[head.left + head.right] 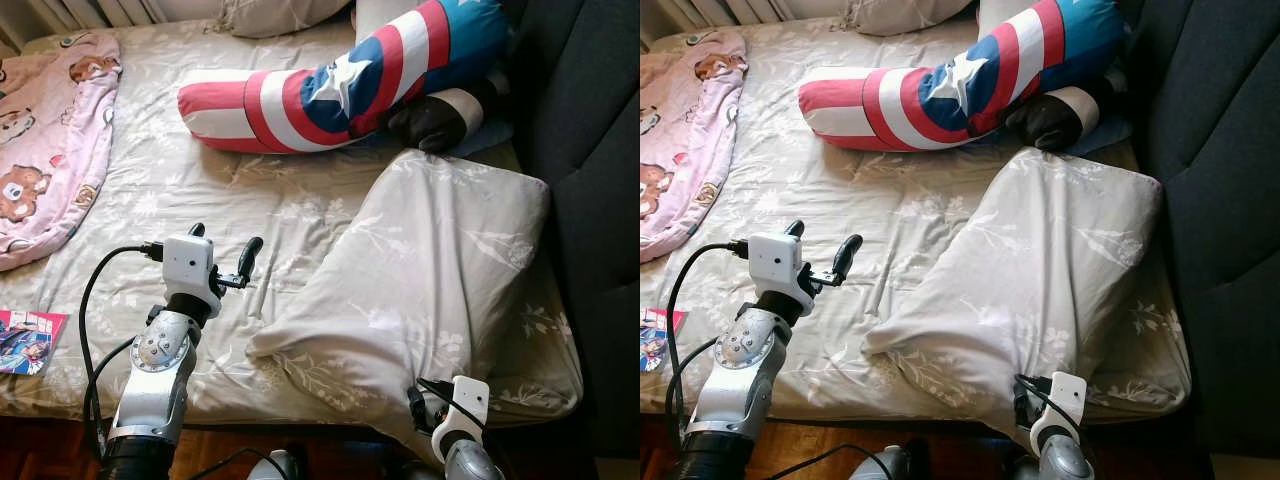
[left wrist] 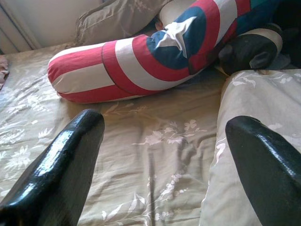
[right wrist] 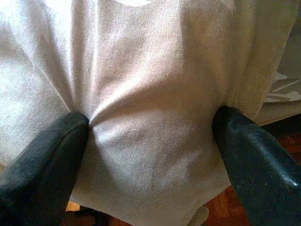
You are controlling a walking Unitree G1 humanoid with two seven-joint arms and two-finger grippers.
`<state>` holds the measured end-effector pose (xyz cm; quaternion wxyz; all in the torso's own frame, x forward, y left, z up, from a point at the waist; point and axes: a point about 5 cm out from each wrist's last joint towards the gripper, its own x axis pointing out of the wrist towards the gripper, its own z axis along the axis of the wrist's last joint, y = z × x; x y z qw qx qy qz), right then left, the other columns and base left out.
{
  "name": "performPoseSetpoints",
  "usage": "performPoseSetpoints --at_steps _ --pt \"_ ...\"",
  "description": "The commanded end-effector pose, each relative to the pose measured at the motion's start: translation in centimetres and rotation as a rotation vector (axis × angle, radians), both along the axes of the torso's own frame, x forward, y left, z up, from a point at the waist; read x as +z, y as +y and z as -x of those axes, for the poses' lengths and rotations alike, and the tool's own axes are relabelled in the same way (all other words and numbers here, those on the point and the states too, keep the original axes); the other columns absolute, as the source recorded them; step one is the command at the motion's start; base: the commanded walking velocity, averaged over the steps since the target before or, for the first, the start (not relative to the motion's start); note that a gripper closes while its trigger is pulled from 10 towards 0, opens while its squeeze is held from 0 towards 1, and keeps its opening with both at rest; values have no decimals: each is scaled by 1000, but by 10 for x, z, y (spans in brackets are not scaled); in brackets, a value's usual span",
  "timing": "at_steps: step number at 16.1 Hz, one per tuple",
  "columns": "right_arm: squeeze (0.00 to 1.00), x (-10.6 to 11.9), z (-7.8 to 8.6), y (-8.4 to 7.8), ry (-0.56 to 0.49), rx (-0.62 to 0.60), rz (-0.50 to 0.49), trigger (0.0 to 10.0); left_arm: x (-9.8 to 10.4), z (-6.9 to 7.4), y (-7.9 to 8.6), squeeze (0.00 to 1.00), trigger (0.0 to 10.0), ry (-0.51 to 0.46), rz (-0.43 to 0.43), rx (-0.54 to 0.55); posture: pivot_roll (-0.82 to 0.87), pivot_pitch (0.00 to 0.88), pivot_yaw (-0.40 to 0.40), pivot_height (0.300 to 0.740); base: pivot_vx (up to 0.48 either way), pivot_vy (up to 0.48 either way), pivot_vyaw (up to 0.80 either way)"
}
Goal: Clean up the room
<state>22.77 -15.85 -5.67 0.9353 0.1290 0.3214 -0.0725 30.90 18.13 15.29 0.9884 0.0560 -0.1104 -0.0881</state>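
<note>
A beige floral pillow (image 1: 430, 270) lies tilted on the right side of the bed (image 1: 200, 170), its near corner hanging over the front edge. My right gripper (image 3: 150, 136) is open around that corner, both fingers touching the bunched fabric; its white wrist (image 1: 458, 405) shows below the pillow. My left gripper (image 1: 224, 240) is open and held above the sheet, left of the pillow, with nothing in it. A red, white and blue star-patterned bolster (image 1: 330, 90) lies across the far part of the bed.
A pink teddy-bear blanket (image 1: 45, 140) covers the bed's left side. A colourful magazine (image 1: 25, 340) lies at the front left edge. A dark padded headboard (image 1: 590, 150) bounds the right. Another pillow (image 1: 280, 12) is at the back. Wooden floor (image 1: 40, 450) runs below.
</note>
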Motion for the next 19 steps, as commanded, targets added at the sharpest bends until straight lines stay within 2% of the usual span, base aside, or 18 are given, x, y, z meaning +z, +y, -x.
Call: performPoseSetpoints --at_steps 1,7,8,10,19 --pt "0 -16 23 10 102 17 -26 10000 -4 3 4 0 10000 23 0 8 224 304 115 740 0 0 0" --pt "0 -16 23 10 102 17 -26 10000 -4 3 4 0 10000 23 0 8 224 304 115 740 0 0 0" --pt "0 -18 26 15 119 51 -29 0 0 7 3 0 10000 40 -5 5 223 282 109 740 0 0 0" --pt "0 -19 27 21 130 97 -26 0 -1 7 5 0 10000 53 0 13 223 278 110 740 0 0 0" --pt "0 -18 25 16 123 72 -14 0 0 7 3 0 10000 65 2 8 219 267 111 740 0 0 0"
